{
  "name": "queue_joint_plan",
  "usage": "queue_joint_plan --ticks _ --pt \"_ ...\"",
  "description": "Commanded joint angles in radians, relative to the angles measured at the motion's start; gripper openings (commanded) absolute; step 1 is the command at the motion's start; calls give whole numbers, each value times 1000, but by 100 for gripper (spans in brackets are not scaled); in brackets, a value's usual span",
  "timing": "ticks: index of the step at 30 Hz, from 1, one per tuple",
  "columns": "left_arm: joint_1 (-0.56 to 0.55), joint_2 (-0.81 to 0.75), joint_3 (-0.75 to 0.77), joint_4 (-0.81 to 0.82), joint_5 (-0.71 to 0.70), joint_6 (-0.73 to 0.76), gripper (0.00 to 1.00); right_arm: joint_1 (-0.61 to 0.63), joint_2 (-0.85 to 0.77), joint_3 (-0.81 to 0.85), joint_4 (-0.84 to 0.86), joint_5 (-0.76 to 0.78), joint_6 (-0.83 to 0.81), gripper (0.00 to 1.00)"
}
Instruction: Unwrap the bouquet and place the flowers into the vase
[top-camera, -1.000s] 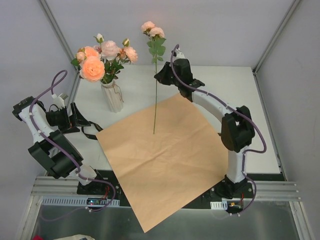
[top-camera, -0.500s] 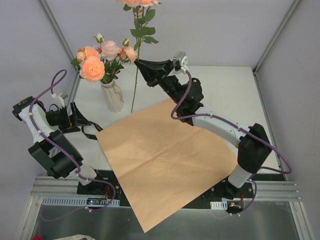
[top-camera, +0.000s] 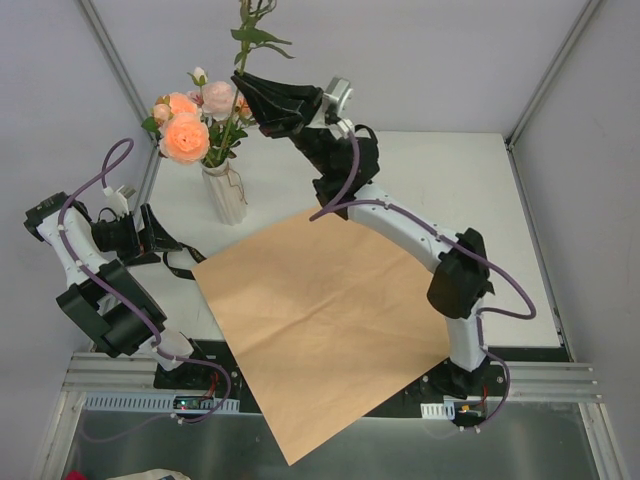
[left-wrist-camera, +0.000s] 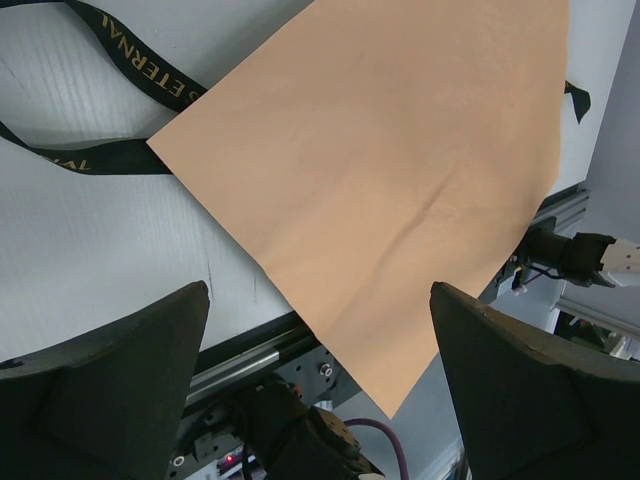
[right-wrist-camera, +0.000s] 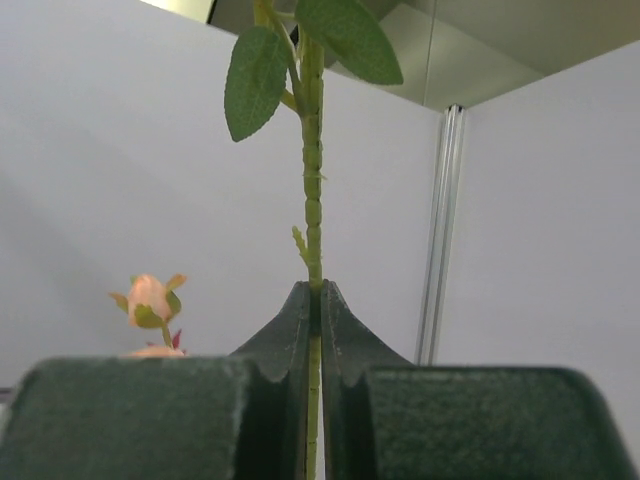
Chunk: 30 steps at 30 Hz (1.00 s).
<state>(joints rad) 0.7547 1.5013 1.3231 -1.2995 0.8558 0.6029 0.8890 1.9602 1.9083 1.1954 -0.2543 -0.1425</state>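
Observation:
Several peach-pink flowers (top-camera: 196, 118) stand in the slim whitish vase (top-camera: 226, 194) at the back left. High above and just right of them, my right gripper (top-camera: 243, 83) is shut on the thin green stem (right-wrist-camera: 312, 200) of one more flower. That stem (top-camera: 232, 118) slants down among the leaves over the vase, and its bloom is cut off at the top edge. The bouquet is undone: its tan paper (top-camera: 322, 298) lies flat and its black ribbon (left-wrist-camera: 120, 45) lies loose beside it. My left gripper (top-camera: 160, 238) rests low at the left, open (left-wrist-camera: 318, 290) and holding nothing.
The paper (left-wrist-camera: 400, 170) overhangs the table's front rail (top-camera: 330, 380). An enclosure post rises behind and to the left of the vase. A rose bud (right-wrist-camera: 150, 296) shows low left in the right wrist view, and a leaf (right-wrist-camera: 254, 82) hangs off the held stem.
My right arm has swung left and up with the flower, from above the paper's far corner to above the vase. The left arm, paper and ribbon have not moved.

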Motion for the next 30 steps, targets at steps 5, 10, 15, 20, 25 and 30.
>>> queue_joint_plan --ticks 5,10,15,20,25,30 --pt "9 7 54 -44 23 24 92 -13 158 213 -30 -28 11 1" --pt "9 17 60 -50 20 26 92 -25 233 279 -30 -7 23 1" --pt "9 27 54 -55 11 37 92 -28 299 354 -36 13 30 1" --pt "8 36 54 -57 6 46 92 -32 296 347 -31 12 27 1" --pt "9 36 56 -60 6 49 92 -32 304 347 -40 4 6 1" --pt "9 25 51 -63 8 55 92 -16 341 344 -77 7 -32 1"
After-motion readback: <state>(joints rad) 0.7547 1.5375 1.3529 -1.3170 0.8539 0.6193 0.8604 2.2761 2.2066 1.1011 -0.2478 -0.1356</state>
